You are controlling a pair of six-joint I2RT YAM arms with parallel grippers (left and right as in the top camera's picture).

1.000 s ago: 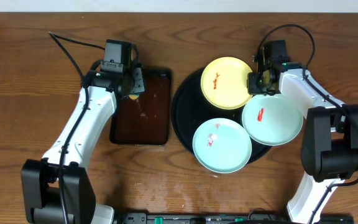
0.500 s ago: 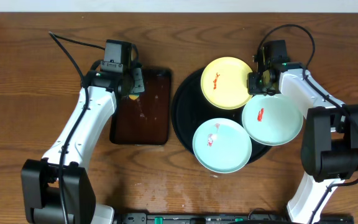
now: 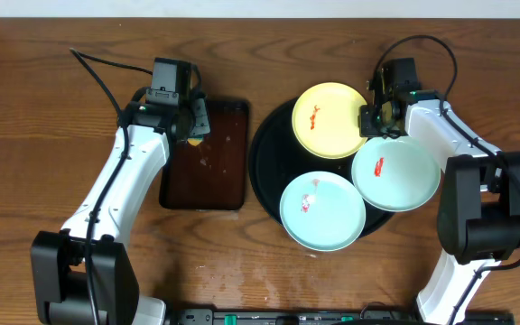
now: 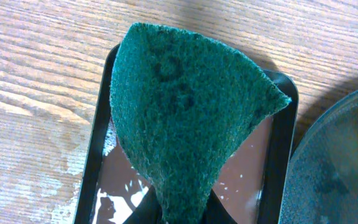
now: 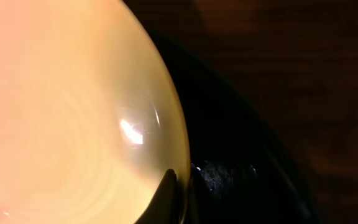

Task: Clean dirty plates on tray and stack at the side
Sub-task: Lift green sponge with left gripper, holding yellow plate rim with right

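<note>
The black round tray (image 3: 264, 162) holds three plates: a pale yellow plate (image 3: 328, 122) with a red smear at the back, a mint plate (image 3: 321, 212) at the front and another mint plate (image 3: 400, 176) at the right, each with a red smear. My right gripper (image 3: 368, 120) is shut on the yellow plate's right rim (image 5: 182, 149); one finger (image 5: 166, 190) lies on the plate's upper face. My left gripper (image 3: 192, 126) is shut on a green scouring pad (image 4: 185, 118) above the brown rectangular tray (image 4: 253, 168).
The brown rectangular tray (image 3: 206, 158) lies left of the black tray, wet inside. Bare wood tabletop (image 3: 43, 135) spreads to the left and front. A black cable (image 3: 97, 68) runs behind the left arm.
</note>
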